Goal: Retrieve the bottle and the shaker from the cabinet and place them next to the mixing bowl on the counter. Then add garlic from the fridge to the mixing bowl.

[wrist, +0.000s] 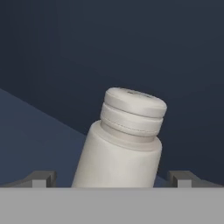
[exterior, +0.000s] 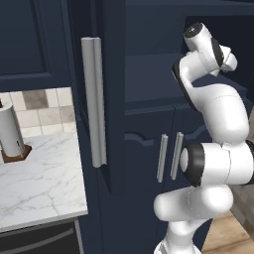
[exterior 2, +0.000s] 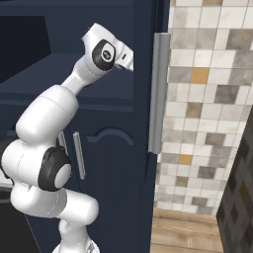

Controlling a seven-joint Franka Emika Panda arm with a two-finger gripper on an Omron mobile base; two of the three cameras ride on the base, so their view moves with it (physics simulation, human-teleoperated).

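inside the navy cabinet (exterior: pixel 149 74), seen from the left base view, the white arm rises from the lower right, folds at its elbow and reaches up and inward so that its wrist goes into the dark open compartment above the lower double doors. beside the cabinet, to its left, the marble table (exterior: pixel 39 178) carries a paper-towel roll (exterior: pixel 10 131).

from the right base view the same pose reads from the other side: the forearm slants up from the lower left toward the cabinet, with the wrist against the edge of the open door and its long grey handle (exterior 2: pixel 158 94).

looking along the hand, the shaker (wrist: pixel 124 142) stands on the cabinet's shelf directly ahead of the claw (wrist: pixel 111 178), between its two fingertips (wrist: pixel 43 178) but touching neither. its long axis runs cap-upward and leans to the right in this tilted view. the claw is spread wide and grips nothing; closing on the body looks like the next step.
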